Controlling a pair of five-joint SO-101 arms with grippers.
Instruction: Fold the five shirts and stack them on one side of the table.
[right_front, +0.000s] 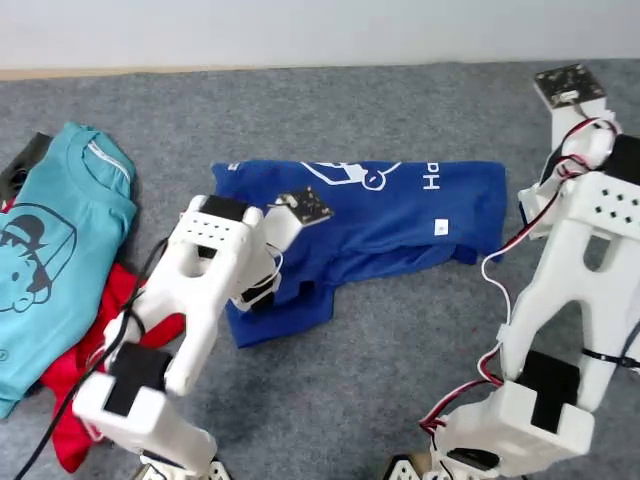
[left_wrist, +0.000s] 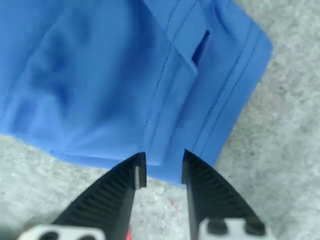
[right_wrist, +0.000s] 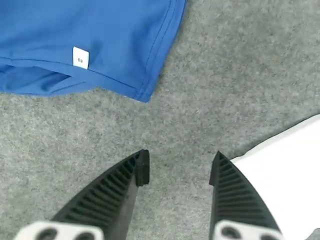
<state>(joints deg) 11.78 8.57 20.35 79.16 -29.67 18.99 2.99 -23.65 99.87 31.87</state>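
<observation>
Grey table (right_front: 400, 340), left hand (left_wrist: 160, 170) part-open, empty, at blue shirt (left_wrist: 100, 75) hem, right hand (right_wrist: 178, 170) open, empty, over table.

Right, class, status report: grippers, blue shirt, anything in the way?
Left gripper open at blue shirt edge. Right gripper open over mat. Teal shirt, red shirt piled aside.

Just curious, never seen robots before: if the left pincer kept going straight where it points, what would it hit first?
Probably the blue shirt: the open left pincer points at its stitched edge, just ahead, though depth is hard to judge.
</observation>
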